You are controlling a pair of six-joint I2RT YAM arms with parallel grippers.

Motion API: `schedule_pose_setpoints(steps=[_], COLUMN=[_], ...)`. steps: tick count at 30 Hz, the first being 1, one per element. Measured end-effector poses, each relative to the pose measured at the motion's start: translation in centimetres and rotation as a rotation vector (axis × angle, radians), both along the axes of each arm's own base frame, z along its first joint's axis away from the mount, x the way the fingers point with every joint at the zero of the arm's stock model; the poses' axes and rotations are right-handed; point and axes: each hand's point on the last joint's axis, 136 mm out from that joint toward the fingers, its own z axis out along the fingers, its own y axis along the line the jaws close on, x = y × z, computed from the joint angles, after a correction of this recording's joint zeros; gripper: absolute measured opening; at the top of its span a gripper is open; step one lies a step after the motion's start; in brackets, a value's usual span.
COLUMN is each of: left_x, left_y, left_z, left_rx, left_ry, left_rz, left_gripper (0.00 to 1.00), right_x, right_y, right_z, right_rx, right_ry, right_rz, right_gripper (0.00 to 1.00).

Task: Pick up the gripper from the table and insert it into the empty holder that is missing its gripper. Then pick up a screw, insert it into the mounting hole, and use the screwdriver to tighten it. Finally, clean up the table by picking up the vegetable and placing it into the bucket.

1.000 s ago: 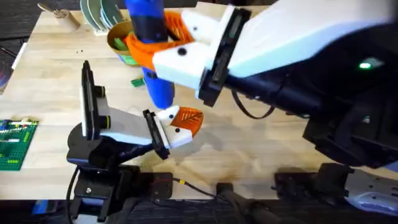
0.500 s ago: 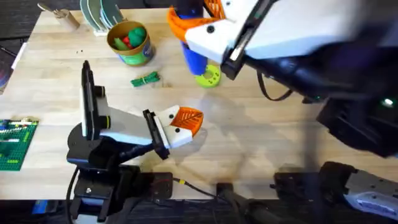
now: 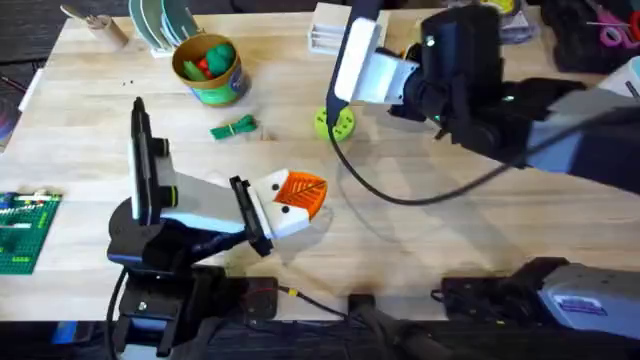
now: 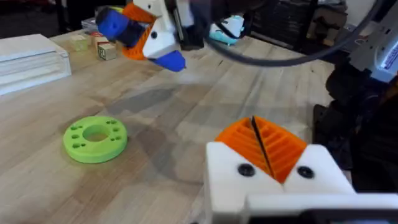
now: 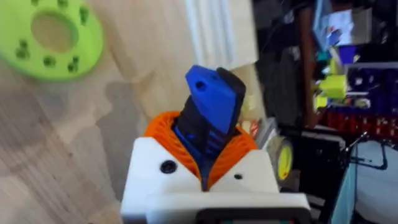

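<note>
Right wrist view — right gripper (image 5: 205, 163) clamping the screwdriver (image 5: 210, 112).

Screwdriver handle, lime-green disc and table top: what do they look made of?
Screwdriver: blue handle looks like moulded matte plastic, with blocky edges and a black section.
Lime-green disc: probably plastic, uniform matte colour with a neat ring of holes.
Table: pale wood or wood-look laminate; visible grain, low sheen.

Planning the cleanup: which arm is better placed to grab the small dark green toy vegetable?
Left. The left end effector is shut, empty, and lies near the dark green toy vegetable; the right end effector is gripping the blue-handled screwdriver.
</note>
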Motion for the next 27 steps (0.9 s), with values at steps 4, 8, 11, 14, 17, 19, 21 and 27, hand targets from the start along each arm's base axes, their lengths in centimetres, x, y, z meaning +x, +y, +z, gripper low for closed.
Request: schedule_pose_setpoints(steps=[4, 8, 11, 14, 17, 19, 21, 27], left_x=[0.0, 0.0, 0.0, 0.0, 0.0, 0.0, 0.0, 0.0], left_y=[0.0, 0.0, 0.0, 0.0, 0.0, 0.0, 0.0, 0.0], left_z=[0.0, 0.0, 0.0, 0.0, 0.0, 0.0, 0.0, 0.0], left_rx=[0.0, 0.0, 0.0, 0.0, 0.0, 0.0, 0.0, 0.0], left_ry=[0.0, 0.0, 0.0, 0.0, 0.0, 0.0, 0.0, -0.001], left_rz=[0.0, 0.0, 0.0, 0.0, 0.0, 0.0, 0.0, 0.0], left_gripper=[0.003, 0.003, 0.004, 0.003, 0.003, 0.003, 0.003, 0.1], right_x=[0.7, 0.5, 0.1, -0.3, 0.1, 0.6, 0.4, -0.5], right_y=[-1.3, -1.7, -1.8, -2.0, -1.9, -2.0, -2.0, -2.0], right_z=[-4.5, -8.0, -9.4, -10.4, -9.9, -9.1, -9.1, -9.1], right_rx=[-0.105, -0.176, -0.22, -0.242, -0.245, -0.238, -0.229, -0.148], right_ry=[0.091, 0.163, 0.197, 0.229, 0.212, 0.198, 0.207, 0.248], right_rz=[-0.026, -0.02, -0.011, -0.008, -0.018, -0.032, -0.042, -0.087], right_gripper=[0.027, 0.027, 0.027, 0.336, 0.766, 0.972, 0.989, 0.991])
